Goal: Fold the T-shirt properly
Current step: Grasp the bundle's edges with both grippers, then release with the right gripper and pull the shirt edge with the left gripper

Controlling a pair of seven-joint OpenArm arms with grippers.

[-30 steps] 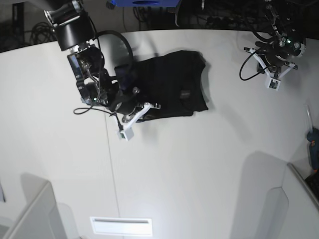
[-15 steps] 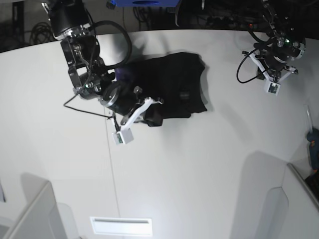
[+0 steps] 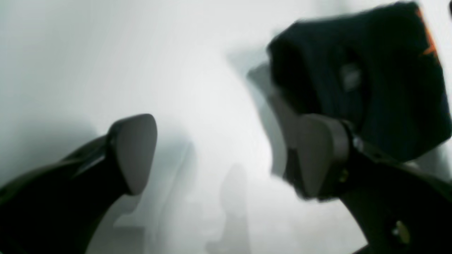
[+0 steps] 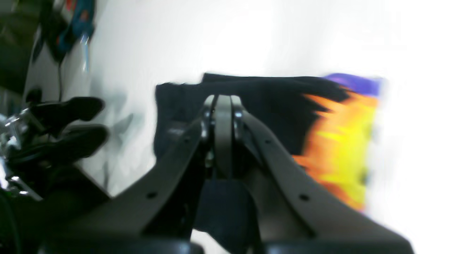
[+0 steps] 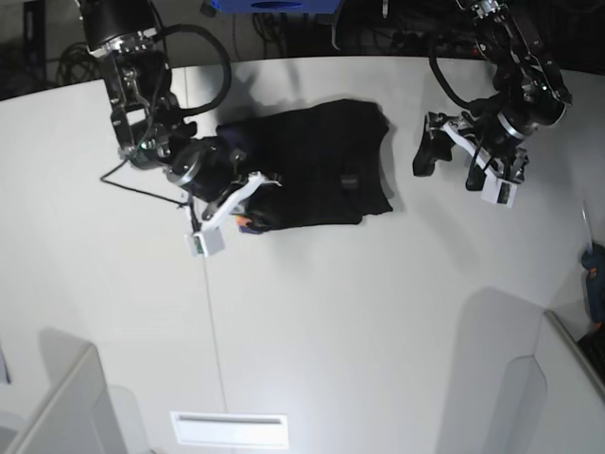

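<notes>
The black T-shirt [image 5: 317, 165] lies bunched on the white table [image 5: 359, 312], plain side up. My right gripper [image 5: 253, 210] is at its near-left edge. In the right wrist view this gripper [image 4: 223, 106] is shut and empty above the black cloth, with the T-shirt [image 4: 268, 95] beyond it showing the orange-yellow sun print [image 4: 339, 141] and a purple edge. My left gripper [image 5: 451, 163] is open and empty, hovering just right of the shirt. In the left wrist view its open fingers [image 3: 134, 151] frame bare table, and the T-shirt [image 3: 370, 70] lies at the upper right.
A blue tool [image 5: 596, 274] lies at the table's right edge. White bins stand at the front left [image 5: 57, 407] and front right [image 5: 567, 378]. A white slotted plate [image 5: 230, 428] sits at the front edge. Cables hang behind the table.
My left arm has swung in from the far right toward the shirt's right side. My right gripper has risen above the shirt's near-left edge.
</notes>
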